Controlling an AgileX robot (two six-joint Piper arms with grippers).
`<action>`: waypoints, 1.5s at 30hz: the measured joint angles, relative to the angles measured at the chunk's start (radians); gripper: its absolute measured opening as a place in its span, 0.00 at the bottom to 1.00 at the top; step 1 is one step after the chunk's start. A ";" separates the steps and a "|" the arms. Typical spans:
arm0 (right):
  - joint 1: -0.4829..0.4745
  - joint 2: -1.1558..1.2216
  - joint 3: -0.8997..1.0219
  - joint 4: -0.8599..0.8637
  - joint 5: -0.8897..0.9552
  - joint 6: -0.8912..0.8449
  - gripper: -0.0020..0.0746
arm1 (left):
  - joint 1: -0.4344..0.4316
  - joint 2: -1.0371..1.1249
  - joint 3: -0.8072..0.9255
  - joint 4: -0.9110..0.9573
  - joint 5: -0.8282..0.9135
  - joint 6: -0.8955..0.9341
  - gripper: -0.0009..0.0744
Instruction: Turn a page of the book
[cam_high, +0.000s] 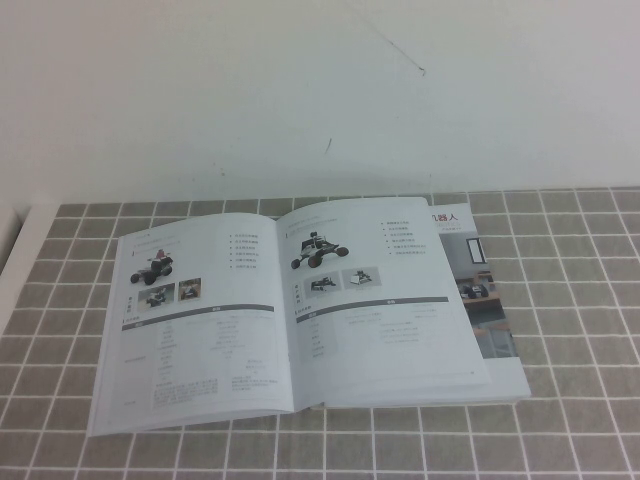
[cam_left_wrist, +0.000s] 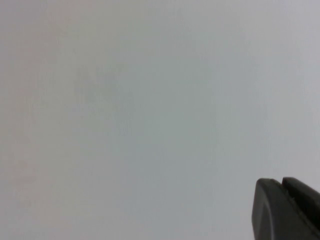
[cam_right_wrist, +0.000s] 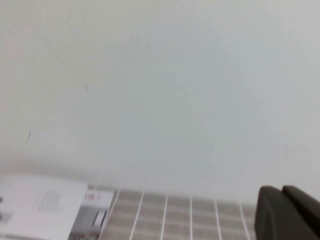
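Observation:
The book (cam_high: 290, 310) lies open and flat on the tiled table in the high view. Its right-hand leaf, the page (cam_high: 385, 300), shows a black rover above two small photos. The left-hand leaf (cam_high: 195, 320) shows a white-red wheeled robot above two small photos. Neither arm shows in the high view. My left gripper (cam_left_wrist: 282, 181) is shut and empty, facing a plain white wall. My right gripper (cam_right_wrist: 281, 190) is shut and empty, held above the table, and a corner of the book (cam_right_wrist: 45, 205) lies off to its side.
A grey-and-white checked cloth (cam_high: 580, 300) covers the table. A white wall (cam_high: 320, 90) stands behind it. The book's cover (cam_high: 490, 300) sticks out past the page on the right. The table's left edge (cam_high: 15, 260) is near the book.

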 joint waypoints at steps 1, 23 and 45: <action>0.000 0.000 0.000 0.000 -0.028 0.000 0.02 | 0.000 0.000 0.000 0.000 -0.044 0.000 0.01; 0.000 0.000 0.000 -0.002 -0.583 0.072 0.02 | 0.000 0.000 0.000 0.007 -0.455 -0.171 0.01; 0.000 0.229 -0.809 -0.185 0.051 0.370 0.02 | 0.000 0.120 -0.734 0.043 0.279 -0.463 0.01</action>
